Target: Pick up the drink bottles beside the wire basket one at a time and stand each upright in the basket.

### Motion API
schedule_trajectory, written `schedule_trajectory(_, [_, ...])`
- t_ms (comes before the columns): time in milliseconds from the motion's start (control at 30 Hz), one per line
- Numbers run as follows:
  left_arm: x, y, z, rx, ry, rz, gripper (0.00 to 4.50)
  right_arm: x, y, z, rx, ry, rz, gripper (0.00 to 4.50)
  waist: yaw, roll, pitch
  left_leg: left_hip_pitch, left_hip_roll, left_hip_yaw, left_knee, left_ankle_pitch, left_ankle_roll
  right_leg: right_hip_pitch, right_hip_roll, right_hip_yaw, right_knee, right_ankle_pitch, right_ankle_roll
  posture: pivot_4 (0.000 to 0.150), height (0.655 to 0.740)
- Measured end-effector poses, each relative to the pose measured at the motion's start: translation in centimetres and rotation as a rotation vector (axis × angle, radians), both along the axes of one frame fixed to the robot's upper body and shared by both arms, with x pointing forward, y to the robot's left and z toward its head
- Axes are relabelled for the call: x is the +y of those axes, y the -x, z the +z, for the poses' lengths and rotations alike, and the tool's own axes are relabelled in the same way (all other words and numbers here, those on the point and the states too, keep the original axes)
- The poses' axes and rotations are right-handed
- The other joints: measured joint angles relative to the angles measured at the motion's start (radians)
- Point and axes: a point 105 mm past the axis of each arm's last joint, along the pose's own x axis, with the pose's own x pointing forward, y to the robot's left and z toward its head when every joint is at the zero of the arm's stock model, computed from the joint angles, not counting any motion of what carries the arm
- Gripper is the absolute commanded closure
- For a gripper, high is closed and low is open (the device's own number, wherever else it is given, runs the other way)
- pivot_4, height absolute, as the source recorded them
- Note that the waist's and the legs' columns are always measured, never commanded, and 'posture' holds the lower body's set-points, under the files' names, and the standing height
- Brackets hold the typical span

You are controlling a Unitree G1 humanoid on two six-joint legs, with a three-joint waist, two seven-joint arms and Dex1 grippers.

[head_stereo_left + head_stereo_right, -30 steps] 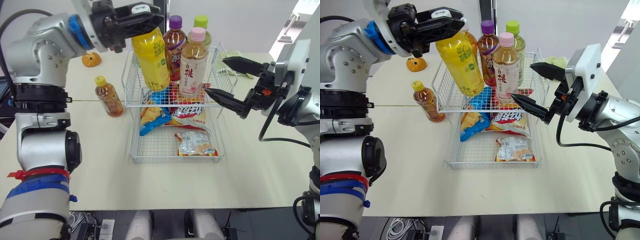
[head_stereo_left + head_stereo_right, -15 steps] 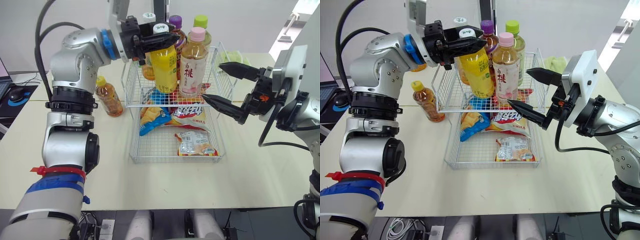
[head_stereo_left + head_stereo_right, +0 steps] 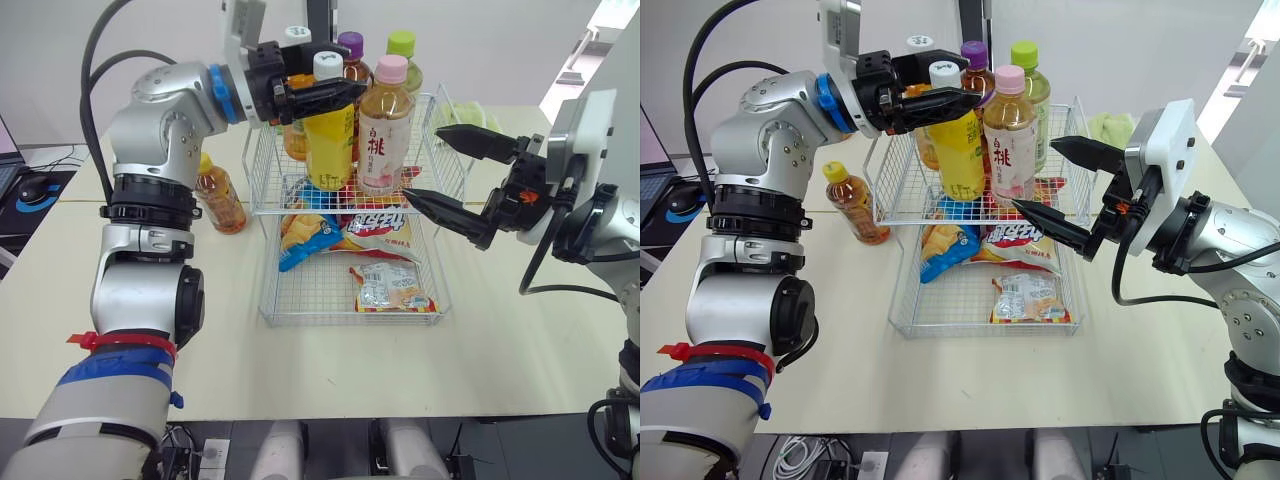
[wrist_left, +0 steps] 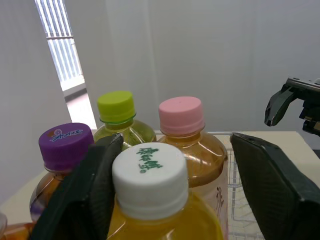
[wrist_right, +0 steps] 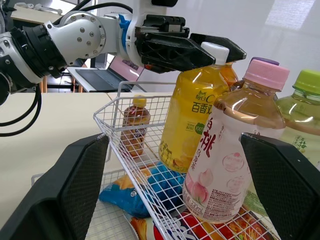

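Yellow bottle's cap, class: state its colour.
The cap is white with green print; left wrist view shows it best.

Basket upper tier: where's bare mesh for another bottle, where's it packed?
Free: strip between pink-cap bottle and the right rim of the basket, near the right end effector; front-left corner beside the yellow bottle. Packed: centre and back.

The pink-capped bottle [image 5: 232,165] has "白桃" on its label; the yellow bottle [image 5: 192,120] just beside it shows "百香".
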Motion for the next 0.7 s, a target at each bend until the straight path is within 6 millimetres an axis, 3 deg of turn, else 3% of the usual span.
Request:
schedule_trajectory(200, [1.2,1.4,2.3,-0.045,0.077,-0.006,0.03,0.3,-0.1,-0.1,0.007,0.009,0.033,0.0,-0.003,0.0,0.0,0.001,0.0,0.0,0.0,0.0,0.0,0.0,0.0,0.0,0.0,0.0,0.0,0.15,0.74])
schedule_trajectory(433, [5.9,4.0,6.1,-0.135,0.167,0.158,0.03,1.0,-0.3,-0.2,0.006,0.029,0.106,0.0,-0.005,0.001,0.0,0.001,0.001,0.0,0.0,0.0,0.0,0.0,0.0,0.001,0.0,0.0,0.0,0.15,0.74])
schedule_trajectory(500, [9.1,4.3,4.8,-0.119,0.163,0.304,0.03,1.4,-0.3,-0.3,0.005,0.031,0.14,0.0,-0.014,0.004,-0.002,0.004,0.002,0.001,-0.001,0.0,0.0,0.001,-0.001,0.003,0.001,0.0,0.0,0.15,0.74])
schedule_trajectory(600, [13.1,3.9,1.6,-0.025,0.177,0.499,0.03,1.7,-0.6,-0.6,0.019,0.037,0.169,0.0,-0.016,0.003,-0.002,0.003,0.003,-0.001,0.0,0.0,0.0,0.001,0.0,0.0,0.001,0.0,0.0,0.15,0.74])
schedule_trajectory(700, [17.6,4.7,-2.0,0.031,0.215,0.723,0.03,2.8,-0.5,-0.7,0.023,0.033,0.254,0.0,-0.017,0.003,-0.002,0.002,0.004,-0.001,0.0,0.0,0.0,0.001,-0.002,0.001,0.0,0.0,0.0,0.15,0.74])
